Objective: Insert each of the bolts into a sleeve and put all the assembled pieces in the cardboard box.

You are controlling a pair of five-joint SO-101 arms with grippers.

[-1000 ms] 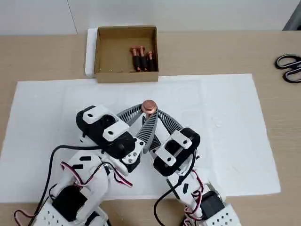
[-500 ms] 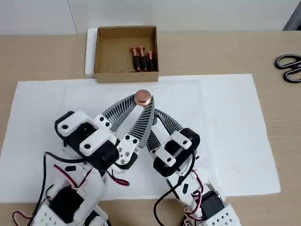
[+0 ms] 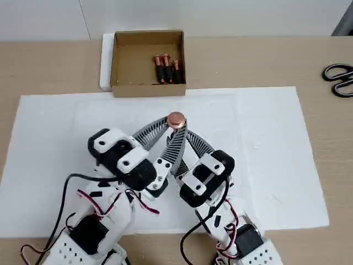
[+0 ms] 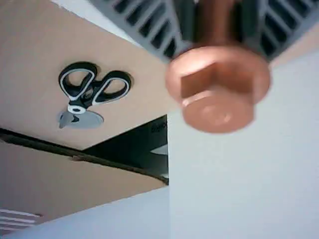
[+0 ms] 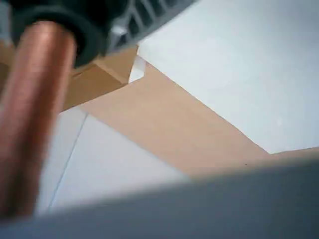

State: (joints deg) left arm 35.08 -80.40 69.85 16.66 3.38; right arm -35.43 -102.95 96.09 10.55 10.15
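Copper bolt head-up over the white sheet, both arms meeting on it.
Left gripper is clamped on the shank just under the flanged head, nearer than the cardboard box. A black sleeve rides the shank by the right gripper, whose grip I cannot tell. Stiff, light, slick metal, I'd judge: hold the sleeve's body and keep the axes lined up.

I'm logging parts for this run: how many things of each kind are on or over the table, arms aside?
Cardboard box: 1
Assembled pieces inside it: 3
Held bolt: 1
Black sleeve on its shaft: 1
Scissors: 1
White sheet: 1
White block beside the box: 1
Total: 9
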